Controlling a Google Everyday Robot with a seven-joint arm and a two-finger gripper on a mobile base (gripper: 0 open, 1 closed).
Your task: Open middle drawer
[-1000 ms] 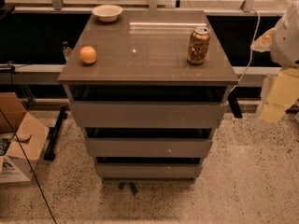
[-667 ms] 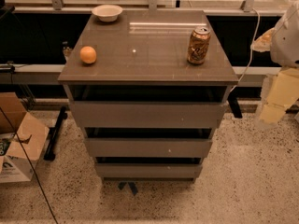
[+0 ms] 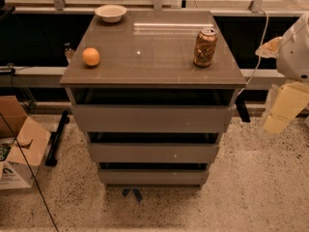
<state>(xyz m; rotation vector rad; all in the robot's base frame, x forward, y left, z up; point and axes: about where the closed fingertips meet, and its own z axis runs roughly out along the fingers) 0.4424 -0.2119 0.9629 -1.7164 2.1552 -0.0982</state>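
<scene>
the middle drawer (image 3: pixel 153 152) sits between two other grey drawers in the front of the desk (image 3: pixel 159 74), its flat handleless panel facing the near side. it looks pushed in, roughly flush with the fronts above and below, though the dark strip over its top edge makes it hard to say whether it stands out slightly. the top drawer (image 3: pixel 152 119) is above it and the bottom drawer (image 3: pixel 153 177) is below it, near the speckled floor (image 3: pixel 251 197).

on the desk, an orange (image 3: pixel 91 56) lies near the left edge, a drink can (image 3: pixel 205 47) stands upright towards the right, and a pale bowl (image 3: pixel 110 13) rests at the far left corner.

the gripper (image 3: pixel 280 115) hangs at the right of the scene, well apart from the desk and touching nothing; i cannot tell whether it is open or closed. a cardboard box (image 3: pixel 17 149) lies on the floor at the left.
</scene>
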